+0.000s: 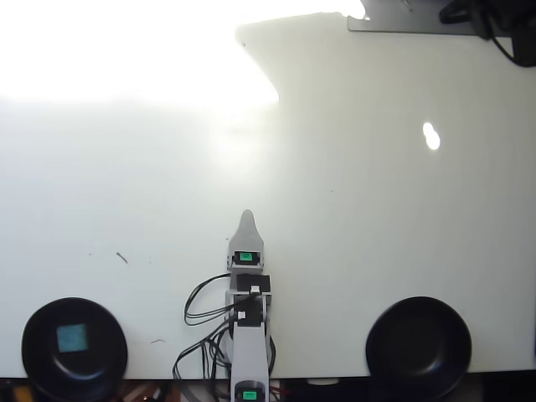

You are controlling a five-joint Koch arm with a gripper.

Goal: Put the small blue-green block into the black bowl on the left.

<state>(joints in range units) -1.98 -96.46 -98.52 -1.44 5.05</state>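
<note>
In the overhead view a small blue-green block point(73, 338) lies inside the black bowl point(38, 368) at the bottom left. My arm reaches up from the bottom middle of the view. My gripper point(246, 219) points toward the table's middle, well to the right of that bowl and apart from the block. Only one pale tapered tip shows, with the jaws one behind the other, so I cannot tell if it is open or shut. Nothing shows in it.
A second black bowl point(419, 345) sits at the bottom right and looks empty. Black cables point(201, 308) loop left of the arm. Strong glare washes out the table's upper left. Dark equipment point(494, 21) sits at the top right.
</note>
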